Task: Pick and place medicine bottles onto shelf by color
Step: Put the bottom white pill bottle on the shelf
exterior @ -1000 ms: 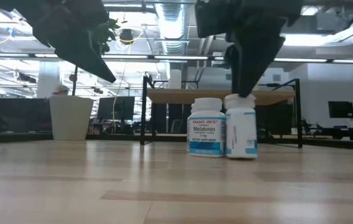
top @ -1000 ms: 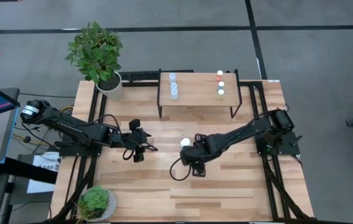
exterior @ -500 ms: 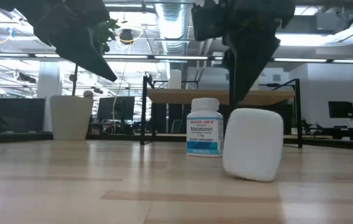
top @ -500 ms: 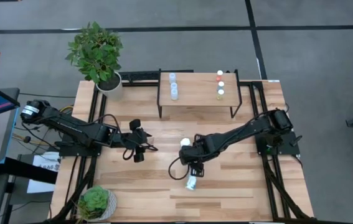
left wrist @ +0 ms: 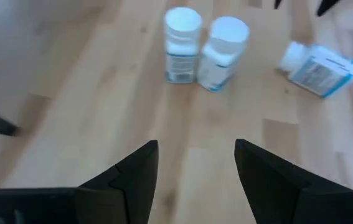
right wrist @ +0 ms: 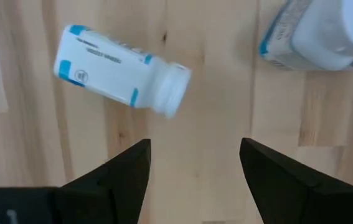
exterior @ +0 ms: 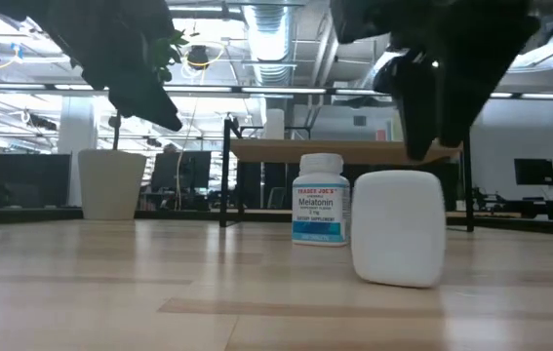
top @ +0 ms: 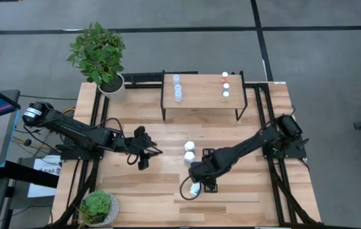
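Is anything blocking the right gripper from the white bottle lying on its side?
Nothing visible. The right gripper hangs open right by the tipped white bottle, with bare tabletop between them; the two upright bottles stand apart, toward the shelf.

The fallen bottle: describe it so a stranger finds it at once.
Start at the shelf on the table's far side, then come toward the near edge, past two upright white bottles. By the right gripper lies the fallen bottle, the only one on its side.

Overhead looking down, table-level sideways, 2 close wrist views
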`<state>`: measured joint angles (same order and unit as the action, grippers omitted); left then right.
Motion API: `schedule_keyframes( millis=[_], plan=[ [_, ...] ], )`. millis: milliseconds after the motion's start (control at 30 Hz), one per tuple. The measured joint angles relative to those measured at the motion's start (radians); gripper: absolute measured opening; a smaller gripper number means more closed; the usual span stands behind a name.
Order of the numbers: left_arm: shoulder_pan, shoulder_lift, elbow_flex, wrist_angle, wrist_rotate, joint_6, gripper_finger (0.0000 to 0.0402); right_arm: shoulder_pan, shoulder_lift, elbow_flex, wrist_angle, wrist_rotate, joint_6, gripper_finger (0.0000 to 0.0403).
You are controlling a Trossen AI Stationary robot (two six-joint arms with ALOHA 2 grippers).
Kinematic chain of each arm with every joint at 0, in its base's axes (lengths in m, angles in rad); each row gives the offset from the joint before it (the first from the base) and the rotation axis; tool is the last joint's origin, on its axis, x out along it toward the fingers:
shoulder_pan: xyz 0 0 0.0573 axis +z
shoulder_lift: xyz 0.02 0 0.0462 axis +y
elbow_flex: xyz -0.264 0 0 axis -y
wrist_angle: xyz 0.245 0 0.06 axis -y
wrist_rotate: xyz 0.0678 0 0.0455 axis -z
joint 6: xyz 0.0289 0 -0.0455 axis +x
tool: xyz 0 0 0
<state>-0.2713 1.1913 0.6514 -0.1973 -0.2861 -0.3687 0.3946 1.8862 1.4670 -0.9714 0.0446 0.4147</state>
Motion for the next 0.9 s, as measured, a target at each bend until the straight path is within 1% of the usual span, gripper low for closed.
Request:
schedule_keyframes(
  millis=[167,267,467,567,667,900],
  plan=[
    [-0.073,0.113,0.009,0.159,0.017,-0.089,0.0199,0.039,0.000,0.000,-0.025,0.005,-0.047,0.0271],
    [-0.126,0.207,0.072,0.198,0.012,-0.115,0.0199,0.056,-0.001,0.000,-0.057,0.005,-0.057,0.0271],
    [-0.205,0.438,0.279,0.163,-0.072,-0.104,0.0199,0.108,-0.001,0.000,-0.116,0.009,-0.053,0.0271],
    [-0.217,0.530,0.386,0.096,-0.097,-0.165,0.0199,0.152,-0.003,0.000,-0.139,0.031,-0.028,0.0271],
    [-0.227,0.598,0.466,0.050,-0.108,-0.219,0.0199,0.204,-0.021,0.001,-0.173,0.075,0.016,0.0271],
    [-0.251,0.718,0.612,0.043,-0.147,-0.280,0.0199,0.339,-0.081,0.001,-0.179,0.135,0.192,0.0271]
  ],
)
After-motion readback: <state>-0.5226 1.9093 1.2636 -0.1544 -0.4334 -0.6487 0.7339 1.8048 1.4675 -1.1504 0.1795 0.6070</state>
